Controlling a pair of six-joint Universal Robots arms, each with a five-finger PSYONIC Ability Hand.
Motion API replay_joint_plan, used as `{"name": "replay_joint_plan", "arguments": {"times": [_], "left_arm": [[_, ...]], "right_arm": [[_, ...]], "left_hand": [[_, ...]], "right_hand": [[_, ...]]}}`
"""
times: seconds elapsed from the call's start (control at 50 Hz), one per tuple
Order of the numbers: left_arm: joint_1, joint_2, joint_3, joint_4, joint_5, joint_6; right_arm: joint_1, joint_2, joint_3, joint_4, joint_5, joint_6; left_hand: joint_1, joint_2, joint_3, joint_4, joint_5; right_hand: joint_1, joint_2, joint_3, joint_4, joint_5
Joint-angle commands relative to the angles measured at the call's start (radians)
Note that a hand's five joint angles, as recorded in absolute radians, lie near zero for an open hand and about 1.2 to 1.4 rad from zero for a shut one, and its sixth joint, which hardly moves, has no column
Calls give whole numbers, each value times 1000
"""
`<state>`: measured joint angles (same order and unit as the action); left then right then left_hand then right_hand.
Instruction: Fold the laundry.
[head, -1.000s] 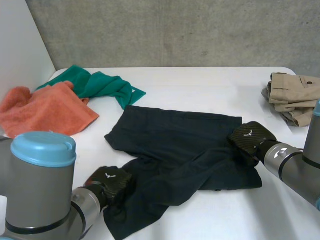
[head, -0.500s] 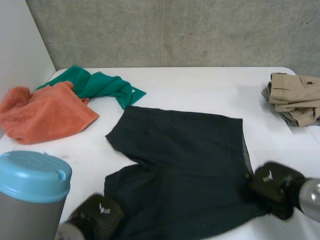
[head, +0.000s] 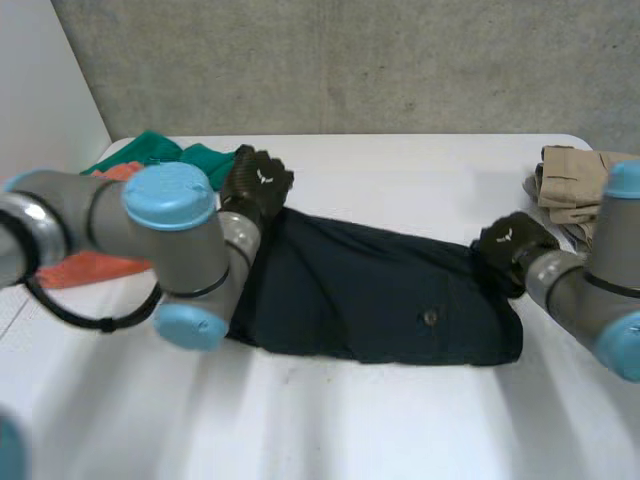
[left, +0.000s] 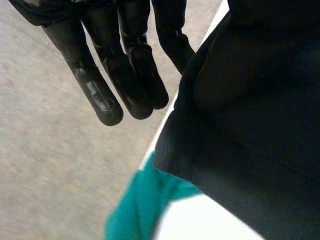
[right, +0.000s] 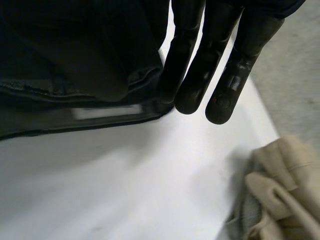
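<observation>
Dark shorts lie in the middle of the white table, doubled over into a long band with a button showing on top. My left hand is at the band's far left corner. In the left wrist view its fingers are straight and the shorts' corner bulges over the thumb, pinched there. My right hand is at the far right corner. In the right wrist view its straight fingers press the waistband edge of the shorts against the covered thumb.
A green cloth and an orange towel lie at the far left, partly behind my left arm; the green cloth lies just past the left fingertips. Folded tan trousers sit at the far right, close to the right hand.
Both hands have carried the shorts' near edge away from me and over onto the far edge, doubling the shorts. The left arm has swung across the left of the table.
</observation>
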<state>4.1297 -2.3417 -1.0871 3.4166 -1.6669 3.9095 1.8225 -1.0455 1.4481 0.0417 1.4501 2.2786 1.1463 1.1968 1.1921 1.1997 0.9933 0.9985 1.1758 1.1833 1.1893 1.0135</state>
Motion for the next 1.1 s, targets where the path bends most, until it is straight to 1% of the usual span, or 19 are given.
{"name": "replay_joint_plan", "arguments": {"times": [0.02,0.04,0.06,0.14,0.26,0.32,0.34,0.4,0.44,0.5,0.58,0.72,0.8,0.82,0.86,0.94,0.96,0.98,1.1], "left_arm": [[4,-179,141,112,79,34],[4,-183,141,137,96,31],[4,-182,136,154,102,28],[-12,-148,70,234,107,4],[-12,30,-108,283,107,-56],[-17,83,-198,279,102,-102],[-17,97,-223,276,101,-114],[-19,183,-327,270,99,-171],[-19,225,-384,270,99,-208],[-20,289,-486,268,101,-278],[-25,343,-574,267,102,-349],[-29,377,-629,265,102,-394],[-31,375,-635,265,102,-394],[-31,375,-636,265,102,-394],[-32,374,-636,265,102,-394],[-32,372,-642,265,102,-395],[-32,374,-643,265,101,-394],[-32,374,-643,265,101,-394],[-31,380,-649,263,101,-394]], "right_arm": [[47,146,-101,-255,50,-2],[50,153,-107,-275,55,1],[52,154,-112,-292,64,2],[55,115,-98,-338,130,42],[37,-39,-6,-315,128,163],[23,-138,66,-241,82,240],[8,-180,99,-188,43,271],[-26,-223,147,-96,-23,301],[-66,-249,195,-8,-95,332],[-101,-260,263,58,-181,378],[-117,-257,346,31,-253,387],[-129,-235,405,-123,-264,389],[-124,-165,405,-189,-261,383],[-124,-144,400,-207,-260,383],[-124,-133,397,-224,-260,381],[-124,-102,387,-246,-257,358],[-127,-96,387,-246,-257,352],[-134,-94,390,-246,-257,340],[-187,-135,408,-250,-248,315]], "left_hand": [[-389,-439,-434,-442,-410],[-972,-1022,-1018,-1025,-993],[-911,-961,-957,-964,-932],[-972,-1022,-1018,-1025,-993],[-972,-1022,-1018,-1025,-993],[-972,-1022,-1018,-1025,-993],[-972,-1022,-1018,-1025,-993],[-972,-1022,-1018,-1025,-993],[-972,-1022,-1018,-1025,-993],[-972,-1022,-1018,-1025,-993],[-972,-1022,-1018,-1025,-993],[-972,-1022,-1018,-1025,-993],[-972,-1022,-1018,-1025,-993],[-972,-1022,-1018,-1025,-993],[-972,-1022,-1018,-1025,-993],[-972,-1022,-1018,-1025,-993],[-972,-1022,-1018,-1025,-993],[-972,-1022,-1018,-1025,-993],[-972,-1022,-1018,-1025,-993]], "right_hand": [[-136,-314,-321,-327,-326],[-513,-691,-698,-704,-703],[-824,-1001,-1009,-1015,-1013],[-824,-1001,-1009,-1015,-1013],[-824,-1001,-1009,-1015,-1013],[-824,-1001,-1009,-1015,-1013],[-824,-1001,-1009,-1015,-1013],[-824,-1001,-1009,-1015,-1013],[-824,-1001,-1009,-1015,-1013],[-741,-918,-925,-931,-930],[-606,-783,-790,-796,-795],[-599,-777,-784,-790,-789],[-573,-751,-758,-764,-763],[-431,-608,-615,-621,-620],[-248,-425,-433,-439,-438],[37,-141,-148,-154,-153],[157,-20,-28,-34,-33],[395,218,211,205,206],[398,220,213,207,208]]}}
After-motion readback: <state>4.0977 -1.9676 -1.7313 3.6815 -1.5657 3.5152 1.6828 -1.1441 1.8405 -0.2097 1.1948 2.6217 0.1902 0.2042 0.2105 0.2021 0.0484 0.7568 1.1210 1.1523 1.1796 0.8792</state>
